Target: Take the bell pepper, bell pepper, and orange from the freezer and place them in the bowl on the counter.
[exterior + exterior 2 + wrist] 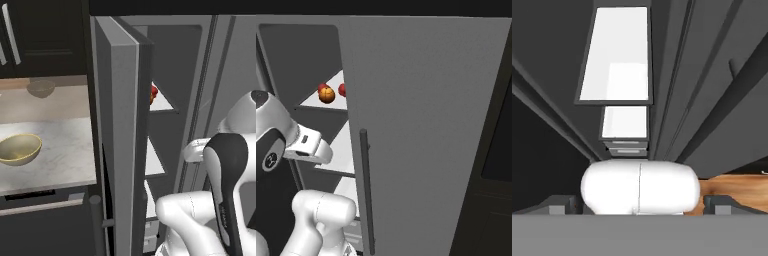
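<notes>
Freezer (316, 55) open, thick grey door (120, 140) swung wide, long bar handle (367, 192) on its front. On the top white shelf (311, 102), at about 10 o'clock in the right base view: an orange (327, 95) in front, one red bell pepper (321, 87) peeking out just behind it at its 11 o'clock, a second bell pepper (342, 90) close at its 3 o'clock, partly hidden by the door edge. A bit of red (154, 92) also seen past the door in the left base view.

Out on the marbled counter (60, 150), at 9 o'clock in the left base view: the pale-yellow bowl (19, 149). Farther back at 11 o'clock, well apart from it, its duller grey-tan reflection in the backsplash.

Gripper (639, 206) spread wide open, nothing held, fingertips (558, 207) low in the hand view. Pointed at the lower white shelves (617, 55) and drawers (628, 148).
</notes>
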